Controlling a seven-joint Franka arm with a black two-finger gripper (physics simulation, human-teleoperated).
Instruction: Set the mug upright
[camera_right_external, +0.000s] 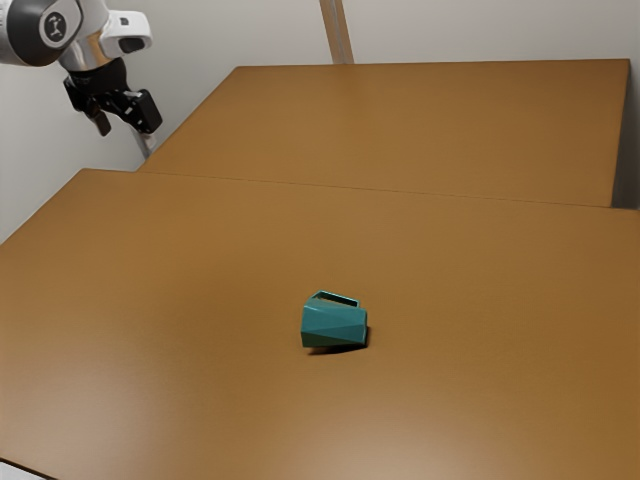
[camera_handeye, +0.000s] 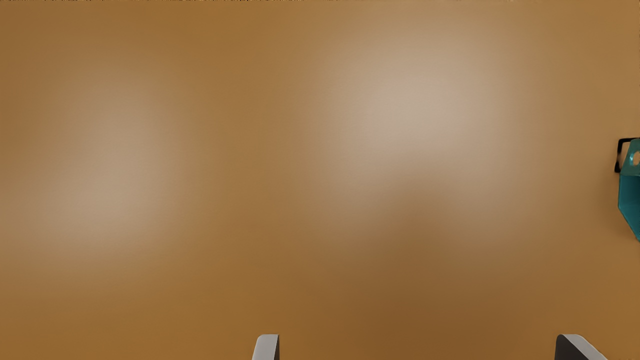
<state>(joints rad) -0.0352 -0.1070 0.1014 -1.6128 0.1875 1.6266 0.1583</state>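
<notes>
Mug (camera_handeye: 631, 192) partly outside wrist view.

A teal mug (camera_handeye: 629, 195) is partly cut off at one edge of the frame, a thin black outline (camera_handeye: 618, 155) beside it; pale glare (camera_handeye: 420, 105) spreads across mid-frame on the brown table (camera_handeye: 240, 150), and two fingers (camera_handeye: 266, 347) stand wide apart at another edge

You have the mug (camera_right_external: 335, 326) lying on its side on the worktop (camera_right_external: 180, 300), well in from the edge at the exterior view's left.
</notes>
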